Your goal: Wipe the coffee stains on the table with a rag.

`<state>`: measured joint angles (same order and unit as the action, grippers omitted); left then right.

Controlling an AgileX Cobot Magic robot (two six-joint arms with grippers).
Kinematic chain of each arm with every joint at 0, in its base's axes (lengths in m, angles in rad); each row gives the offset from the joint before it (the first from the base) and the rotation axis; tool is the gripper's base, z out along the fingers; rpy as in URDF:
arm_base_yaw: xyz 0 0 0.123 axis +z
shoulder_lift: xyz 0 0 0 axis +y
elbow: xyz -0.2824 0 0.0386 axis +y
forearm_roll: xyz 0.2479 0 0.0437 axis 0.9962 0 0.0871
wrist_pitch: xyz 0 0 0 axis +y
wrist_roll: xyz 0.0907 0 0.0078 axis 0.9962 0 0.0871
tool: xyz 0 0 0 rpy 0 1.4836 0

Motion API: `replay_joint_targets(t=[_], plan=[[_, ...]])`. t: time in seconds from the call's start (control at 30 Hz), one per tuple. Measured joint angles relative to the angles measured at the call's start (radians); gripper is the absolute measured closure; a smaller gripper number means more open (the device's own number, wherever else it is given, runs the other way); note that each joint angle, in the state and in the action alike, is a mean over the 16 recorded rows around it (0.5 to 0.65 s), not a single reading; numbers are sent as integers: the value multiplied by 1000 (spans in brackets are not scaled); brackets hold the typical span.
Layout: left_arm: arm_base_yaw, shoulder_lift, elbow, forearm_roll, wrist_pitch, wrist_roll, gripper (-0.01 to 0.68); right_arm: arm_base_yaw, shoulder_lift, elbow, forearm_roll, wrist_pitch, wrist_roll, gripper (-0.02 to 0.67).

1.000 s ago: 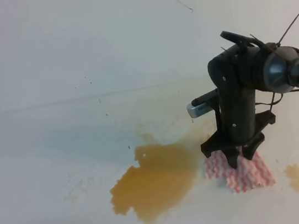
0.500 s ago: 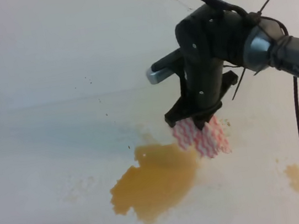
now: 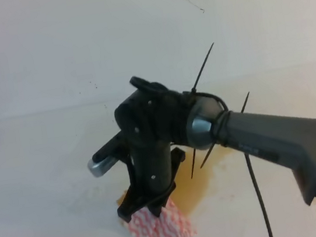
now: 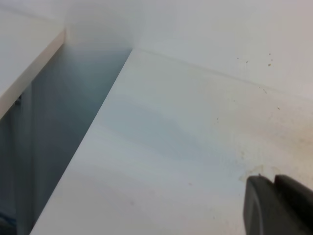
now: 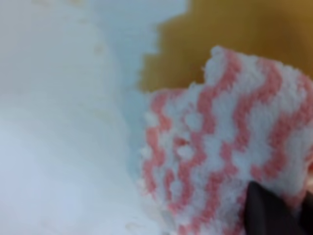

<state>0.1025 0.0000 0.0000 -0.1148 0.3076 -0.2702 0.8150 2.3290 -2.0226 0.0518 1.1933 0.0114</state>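
Observation:
My right gripper (image 3: pixel 143 212) reaches across to the left of the middle and is shut on the rag (image 3: pixel 160 228), a pink-and-white zigzag cloth pressed onto the white table (image 3: pixel 47 169). The rag lies at the near-left end of the large tan-brown coffee stain (image 3: pixel 198 185), most of which is hidden behind the arm. The right wrist view shows the rag (image 5: pixel 220 147) up close on the puddle's edge (image 5: pixel 234 34), with a dark fingertip (image 5: pixel 266 215) on it. The small blotch is hidden by the arm. My left gripper (image 4: pixel 276 205) shows only its fingertips, close together, over bare table (image 4: pixel 161 147).
The table's left edge (image 4: pixel 93 127) drops into a dark gap next to another white surface (image 4: pixel 24 54). A white wall (image 3: pixel 134 33) rises behind the table. A thin black cable (image 3: pixel 259 198) hangs from the right arm.
My right gripper lifted the rag from the right of the puddle, carried it up and left across it, and set it down at the puddle's near-left end.

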Motion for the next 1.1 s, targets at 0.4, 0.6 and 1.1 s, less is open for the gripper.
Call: replay_joint_targets(t=[0.4,0.6,1.1], plan=[[0,0,0,0,0,0,676,73,73,-11,-105,-15,24,621],[0,0,0,0,0,0,675,39,88,-18,-214,-7,59,622],[0,0,0,0,0,0,673,-187,105,-22,-372,5,108,622]])
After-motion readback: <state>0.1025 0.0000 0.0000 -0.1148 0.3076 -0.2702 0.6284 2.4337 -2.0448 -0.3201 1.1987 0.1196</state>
